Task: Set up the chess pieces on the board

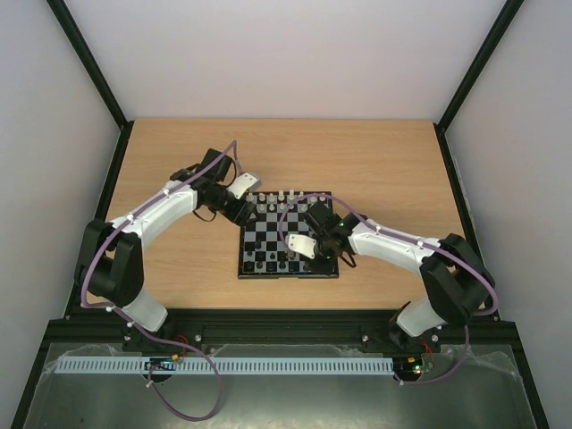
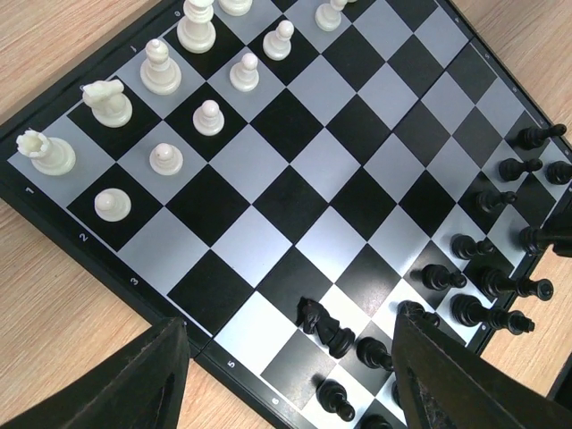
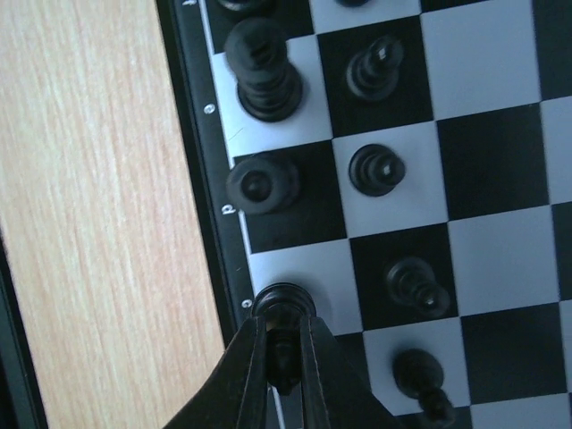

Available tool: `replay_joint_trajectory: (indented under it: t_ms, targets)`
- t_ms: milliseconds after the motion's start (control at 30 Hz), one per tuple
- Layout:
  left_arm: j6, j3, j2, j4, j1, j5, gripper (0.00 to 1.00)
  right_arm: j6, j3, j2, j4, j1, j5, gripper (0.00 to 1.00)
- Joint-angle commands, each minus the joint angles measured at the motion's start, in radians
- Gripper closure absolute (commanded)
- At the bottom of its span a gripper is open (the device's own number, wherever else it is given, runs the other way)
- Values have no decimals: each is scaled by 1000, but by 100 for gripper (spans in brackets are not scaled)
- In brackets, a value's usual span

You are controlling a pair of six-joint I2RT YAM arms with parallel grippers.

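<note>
The right end effector (image 3: 284,344) pinches a black chess piece (image 3: 282,304) at the near-right edge of the board (image 1: 268,234), mid-surface (image 1: 375,161); the left end effector (image 2: 290,375) hangs wide open over its far-left corner.

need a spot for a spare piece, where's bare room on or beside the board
The centre squares of the small checkered chessboard, between the white pieces and the black pieces, are bare. So is the light wooden table far right of it. Crowded: the black side, where the right pincer clamps a black piece.
</note>
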Motion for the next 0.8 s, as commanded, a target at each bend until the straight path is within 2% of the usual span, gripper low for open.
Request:
replay_joint_trajectory:
  t_ms: [0, 333, 600, 767]
  targets:
    - [-2, -23, -36, 12, 6, -6, 34, 17, 40, 27, 3, 8, 13, 96]
    - [-6, -22, -34, 18, 7, -2, 34, 17, 32, 39, -2, 17, 22, 91]
    - [-3, -24, -33, 15, 6, -3, 34, 30, 49, 37, -2, 17, 30, 75]
    - [3, -27, -39, -3, 7, -12, 34, 21, 94, 9, -48, 17, 68, 72]
